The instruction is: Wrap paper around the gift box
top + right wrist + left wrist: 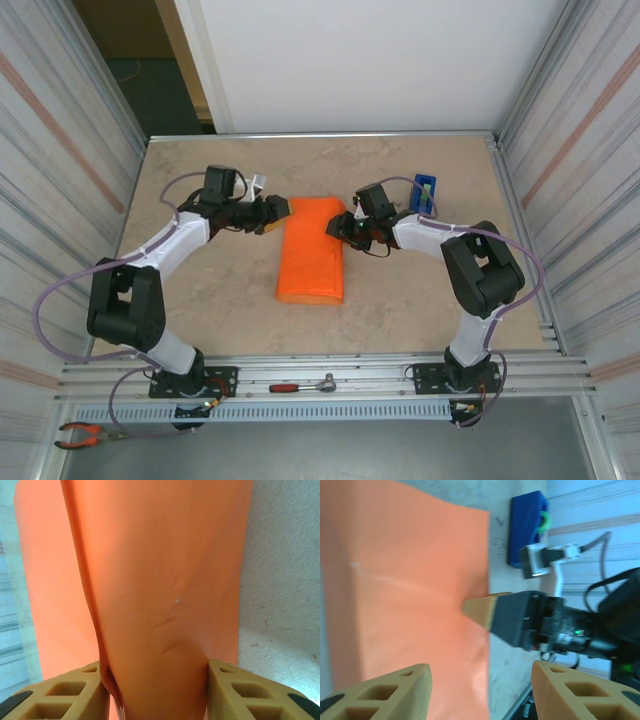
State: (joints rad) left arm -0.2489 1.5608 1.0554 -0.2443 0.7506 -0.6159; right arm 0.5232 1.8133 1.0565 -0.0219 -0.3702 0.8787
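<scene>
Half done, I'd say: paper point(312, 255) lies folded long at mid-frame on the table point(200, 300), box unseen, likely inside. Left hand point(279, 211) stands wide, empty; right hand point(338, 226) pinches the paper's upper right edge. Ends look unfolded, untaped.

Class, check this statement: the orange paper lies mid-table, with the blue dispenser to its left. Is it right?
No: the dispenser lies to the right of the paper, not its left, as the top view shows. The rest holds.
</scene>
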